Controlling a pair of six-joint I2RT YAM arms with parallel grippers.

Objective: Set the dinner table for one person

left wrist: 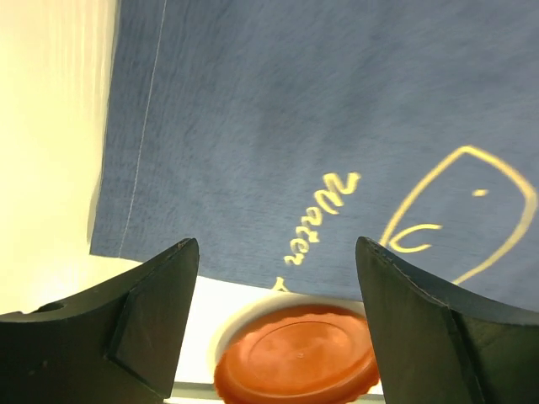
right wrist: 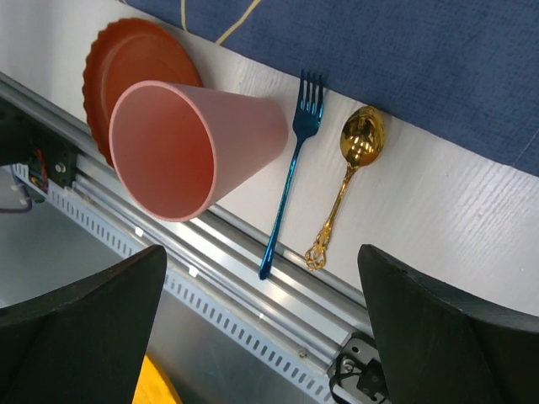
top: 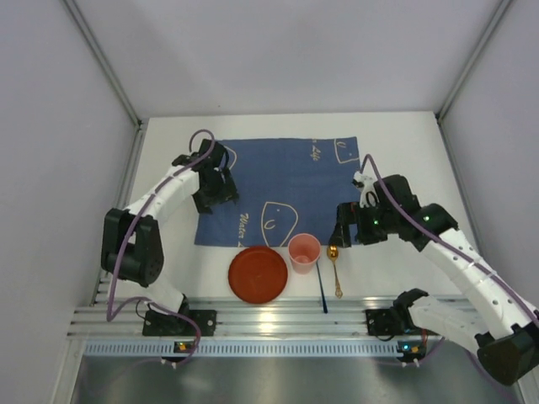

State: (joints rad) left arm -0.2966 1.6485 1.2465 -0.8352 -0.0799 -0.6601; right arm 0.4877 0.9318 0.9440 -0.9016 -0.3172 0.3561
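Left gripper [left wrist: 276,252], fingers apart and empty, hangs over the blue cloth [left wrist: 295,126]; right gripper [right wrist: 261,252], likewise spread, hovers above cup [right wrist: 185,139], fork [right wrist: 290,168] and spoon [right wrist: 354,168] mid-frame.

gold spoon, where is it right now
In the top view, the gold spoon lies on the dinner table right of centre, just right of the blue fork and pink cup.

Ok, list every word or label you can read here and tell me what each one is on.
"Water": cream script on the blue cloth, clearest in the left wrist view; a stroke after it is cut off by the cloth's edge.
A second cream script near the cloth's far right corner: too small to read.
On the pink cup, blue fork, gold spoon: no writing visible.
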